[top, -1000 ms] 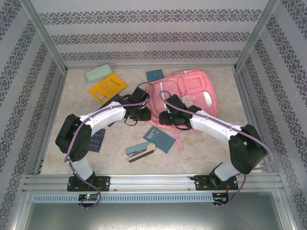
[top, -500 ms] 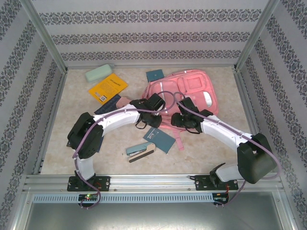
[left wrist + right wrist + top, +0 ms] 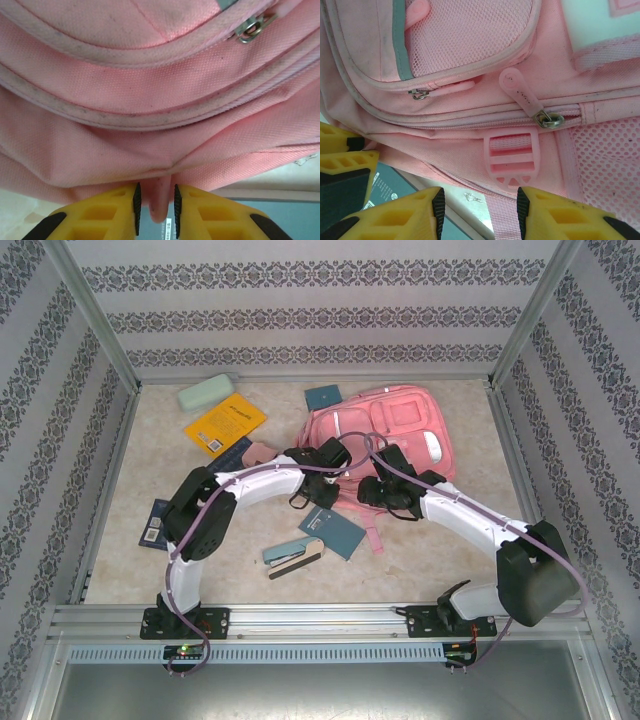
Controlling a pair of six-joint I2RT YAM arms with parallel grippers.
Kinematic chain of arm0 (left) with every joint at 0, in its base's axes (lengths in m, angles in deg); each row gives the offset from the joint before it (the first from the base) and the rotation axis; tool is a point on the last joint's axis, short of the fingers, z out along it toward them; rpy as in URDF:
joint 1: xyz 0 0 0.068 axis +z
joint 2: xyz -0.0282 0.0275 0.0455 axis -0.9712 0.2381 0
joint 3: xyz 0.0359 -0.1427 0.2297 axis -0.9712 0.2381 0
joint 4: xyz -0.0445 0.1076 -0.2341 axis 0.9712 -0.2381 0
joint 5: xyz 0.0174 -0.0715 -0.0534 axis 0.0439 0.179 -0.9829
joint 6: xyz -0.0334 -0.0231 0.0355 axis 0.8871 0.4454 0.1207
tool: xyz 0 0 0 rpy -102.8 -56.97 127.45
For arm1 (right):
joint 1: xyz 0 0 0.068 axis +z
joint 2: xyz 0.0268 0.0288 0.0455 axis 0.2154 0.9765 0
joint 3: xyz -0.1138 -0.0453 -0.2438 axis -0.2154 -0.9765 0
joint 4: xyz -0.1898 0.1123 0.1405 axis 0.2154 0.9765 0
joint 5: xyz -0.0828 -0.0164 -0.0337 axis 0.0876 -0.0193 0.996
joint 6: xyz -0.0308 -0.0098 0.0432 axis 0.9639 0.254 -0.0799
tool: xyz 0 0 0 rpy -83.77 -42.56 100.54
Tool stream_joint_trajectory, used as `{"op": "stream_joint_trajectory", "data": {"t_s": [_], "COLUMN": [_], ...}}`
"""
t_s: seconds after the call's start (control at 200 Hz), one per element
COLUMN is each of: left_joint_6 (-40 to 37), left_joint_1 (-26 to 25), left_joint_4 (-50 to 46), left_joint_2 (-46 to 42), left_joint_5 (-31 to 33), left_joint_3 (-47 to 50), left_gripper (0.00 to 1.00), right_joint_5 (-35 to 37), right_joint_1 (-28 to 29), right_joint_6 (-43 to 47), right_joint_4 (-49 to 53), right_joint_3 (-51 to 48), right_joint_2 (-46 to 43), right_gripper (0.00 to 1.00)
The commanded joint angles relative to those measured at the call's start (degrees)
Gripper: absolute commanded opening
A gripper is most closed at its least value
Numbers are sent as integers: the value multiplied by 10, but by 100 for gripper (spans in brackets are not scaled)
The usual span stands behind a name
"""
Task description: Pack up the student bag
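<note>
The large pink fabric backpack [image 3: 400, 415] lies toward the far right corner of the beige table [image 3: 150, 465]. At the backpack's near edge the left gripper [image 3: 155, 202] is partly open around a pink zip pull. The right gripper [image 3: 480, 202] is partly open just below the pink plastic buckle [image 3: 510, 159]. A flat teal notebook [image 3: 333, 531] lies just beside the backpack, nearer the table's near edge.

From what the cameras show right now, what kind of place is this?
Probably a robot test cell, not a real classroom. An aluminium frame surrounds the table, patterned wall panels close three sides, and school items such as the student bag and a yellow book lie spread out.
</note>
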Motion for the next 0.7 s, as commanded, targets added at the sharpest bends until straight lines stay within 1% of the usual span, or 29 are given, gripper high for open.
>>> {"op": "stream_joint_trajectory", "data": {"t_s": [0.0, 0.09, 0.15, 0.18, 0.23, 0.3, 0.375, 0.535, 0.624, 0.694], "left_joint_6": [-19, -20, -21, -20, -20, -19, -18, -10, -8, -8], "left_joint_1": [-7, -7, -6, -6, -6, -6, -6, -6, -6, -6], "left_joint_4": [-21, -21, -18, -18, -17, -20, -23, -18, -28, -34], "left_joint_2": [20, 32, 39, 43, 48, 53, 52, 16, -3, -17], "left_joint_5": [11, 17, 22, 23, 23, 20, 20, 3, -13, -22], "left_joint_3": [-25, -35, -39, -41, -45, -48, -47, -39, -49, -53], "left_gripper": [26, 26, 23, 20, 10, 0, 0, 0, 0, 0], "right_joint_5": [12, 9, 8, 6, 3, 2, 1, -12, -12, -7], "right_joint_1": [-2, -2, -1, -1, 1, 5, 13, 29, 25, 9], "right_joint_6": [-9, -10, -11, -12, -15, -20, -29, -52, -65, -75], "right_joint_4": [2, 0, -1, -2, -4, -6, -13, -37, -55, -62], "right_joint_3": [-10, -10, -11, -11, -13, -16, -19, -20, -22, -26], "right_joint_2": [-10, -9, -9, -8, -7, -7, -5, 25, 48, 62], "right_gripper": [45, 45, 45, 45, 45, 45, 45, 44, 44, 43]}}
